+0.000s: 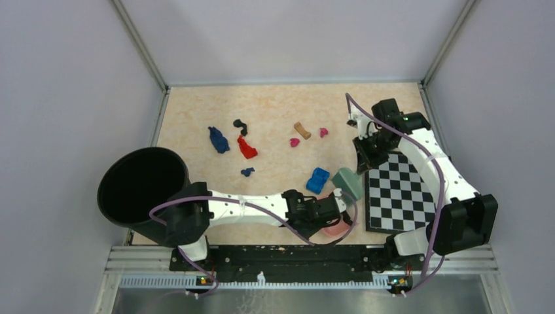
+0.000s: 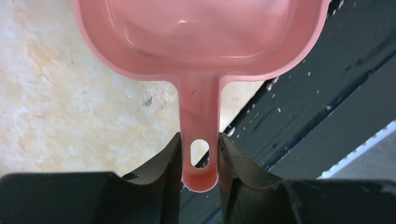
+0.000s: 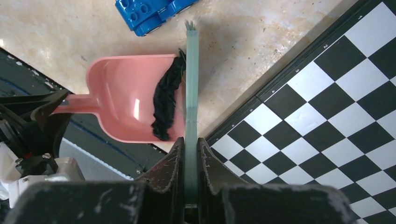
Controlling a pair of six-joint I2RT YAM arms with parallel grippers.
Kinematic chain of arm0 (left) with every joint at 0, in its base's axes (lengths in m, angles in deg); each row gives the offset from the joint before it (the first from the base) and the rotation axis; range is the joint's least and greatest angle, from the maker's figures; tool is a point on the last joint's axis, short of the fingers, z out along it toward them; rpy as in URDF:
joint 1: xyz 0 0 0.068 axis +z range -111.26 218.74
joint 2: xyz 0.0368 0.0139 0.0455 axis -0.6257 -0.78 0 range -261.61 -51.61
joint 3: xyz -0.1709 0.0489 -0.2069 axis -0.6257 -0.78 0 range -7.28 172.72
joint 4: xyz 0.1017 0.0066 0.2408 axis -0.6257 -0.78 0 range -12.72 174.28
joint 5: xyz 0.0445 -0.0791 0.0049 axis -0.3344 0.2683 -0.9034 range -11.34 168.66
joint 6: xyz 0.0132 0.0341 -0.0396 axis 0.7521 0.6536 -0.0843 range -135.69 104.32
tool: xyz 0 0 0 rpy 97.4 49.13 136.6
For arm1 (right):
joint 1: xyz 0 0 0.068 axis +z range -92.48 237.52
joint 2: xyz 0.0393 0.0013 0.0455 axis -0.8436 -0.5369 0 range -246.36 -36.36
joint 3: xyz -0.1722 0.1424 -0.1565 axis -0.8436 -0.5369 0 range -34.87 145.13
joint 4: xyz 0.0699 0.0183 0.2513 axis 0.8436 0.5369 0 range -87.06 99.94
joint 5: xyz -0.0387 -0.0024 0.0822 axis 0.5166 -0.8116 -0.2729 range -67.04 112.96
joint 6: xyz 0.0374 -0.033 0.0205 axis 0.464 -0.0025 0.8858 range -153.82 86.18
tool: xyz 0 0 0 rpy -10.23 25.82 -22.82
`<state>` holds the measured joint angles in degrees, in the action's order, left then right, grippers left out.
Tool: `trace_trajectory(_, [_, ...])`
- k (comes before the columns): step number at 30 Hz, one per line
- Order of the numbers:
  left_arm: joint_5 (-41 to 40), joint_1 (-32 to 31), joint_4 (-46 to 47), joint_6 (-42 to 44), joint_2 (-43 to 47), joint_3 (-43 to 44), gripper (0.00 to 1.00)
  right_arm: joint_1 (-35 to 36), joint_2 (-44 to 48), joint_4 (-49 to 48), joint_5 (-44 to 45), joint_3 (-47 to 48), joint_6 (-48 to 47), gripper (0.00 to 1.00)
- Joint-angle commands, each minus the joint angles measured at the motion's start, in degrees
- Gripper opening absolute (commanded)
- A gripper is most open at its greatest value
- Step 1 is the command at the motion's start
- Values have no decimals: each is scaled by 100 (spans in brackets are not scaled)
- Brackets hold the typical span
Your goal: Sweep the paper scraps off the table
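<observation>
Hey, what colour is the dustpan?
The dustpan is pink, shown best in the left wrist view.

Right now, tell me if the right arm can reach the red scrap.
Probably, though not straight: the blue toy lies between the brush in the right claw and the red scrap, so swing around it.

Your left end effector [image 2: 200, 140] clamps the dustpan [image 2: 201, 42] by its handle; its scoop sits over the tabletop [image 2: 70, 107], a dark rail [image 2: 303, 102] at right.

Plain pale grey walls [image 1: 281, 33] are seen at 9, 12 and 3 o'clock; a ribbed metal rail [image 1: 137, 259] is set at 6 o'clock.
</observation>
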<state>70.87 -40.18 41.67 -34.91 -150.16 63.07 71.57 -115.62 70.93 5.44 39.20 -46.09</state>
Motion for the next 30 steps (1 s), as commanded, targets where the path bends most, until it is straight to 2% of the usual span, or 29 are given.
trace_trajectory(1, [-456, -28, 802, -147, -63, -80, 0, 55, 76, 158, -126, 362, 99, 0])
trace_trajectory(8, [-746, -32, 1344, -163, -33, -468, 0, -282, 66, 510, 9, 867, -172, 0])
trace_trajectory(13, [-1110, -27, 1866, -210, 120, -873, 0, -540, -12, 1025, -56, 1681, -486, 0])
trace_trajectory(17, [-1298, -34, 2344, -162, 350, -1154, 0, -649, -123, 1199, 220, 2385, -636, 0])
trace_trajectory(21, [-1552, -46, 3489, 209, 798, -1842, 0, -909, -344, 1143, 468, 2833, -799, 0])
trace_trajectory(24, [-1728, -45, 4524, 890, 968, -2265, 0, -1049, -689, 932, 845, 3006, -871, 0])
trace_trajectory(27, [-1792, 39, 4192, 1149, 920, -1847, 0, -1287, -991, 681, 1161, 3133, -972, 0])
trace_trajectory(30, [-1823, 157, 3101, 1332, 644, -1033, 0, -1465, -1260, 377, 1635, 3266, -1067, 0])
